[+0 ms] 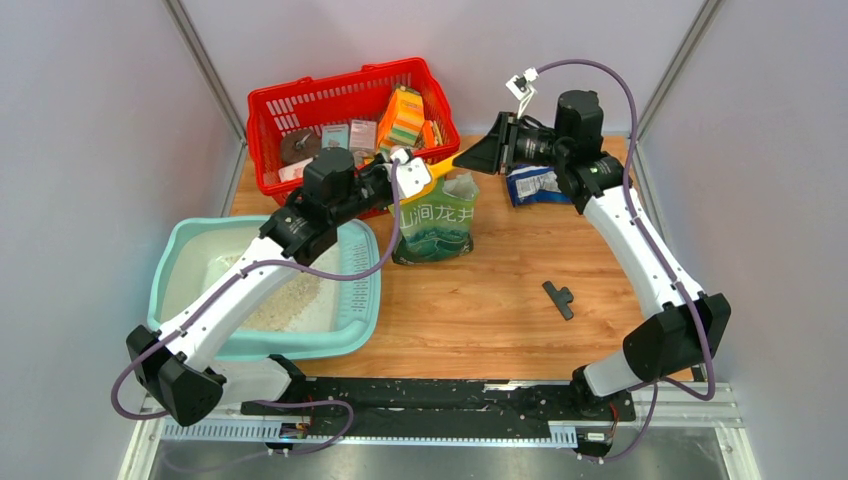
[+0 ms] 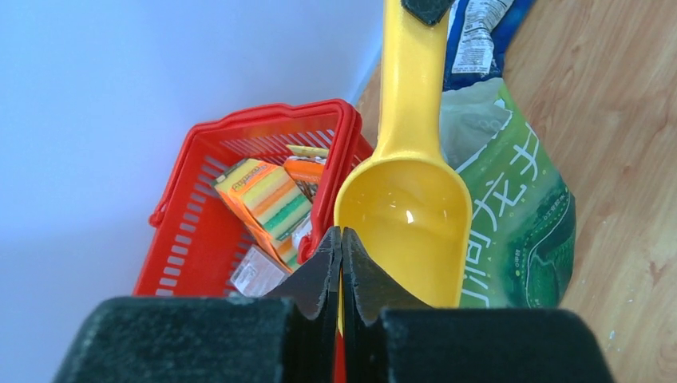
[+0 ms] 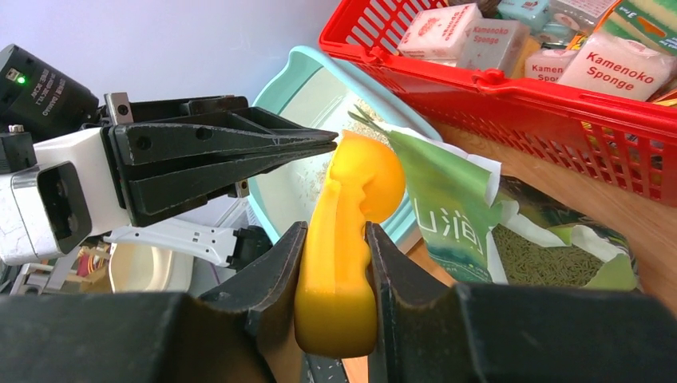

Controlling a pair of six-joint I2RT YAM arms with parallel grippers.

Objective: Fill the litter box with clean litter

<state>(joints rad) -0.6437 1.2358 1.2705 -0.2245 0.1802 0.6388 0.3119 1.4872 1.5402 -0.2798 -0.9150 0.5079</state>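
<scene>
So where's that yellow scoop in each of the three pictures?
Top view: scoop upper middle, just above the green bag.
Left wrist: scoop centre, bowl nearest the lens, bag at right.
Right wrist: scoop bottom centre, handle clamped in the jaws, bag at right.
Shared landmark: the green bag.

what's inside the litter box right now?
Pale litter in a loose patch on the white floor of the litter box. The left arm crosses above it in the top view, so a diagonal strip of the inside is hidden.
</scene>
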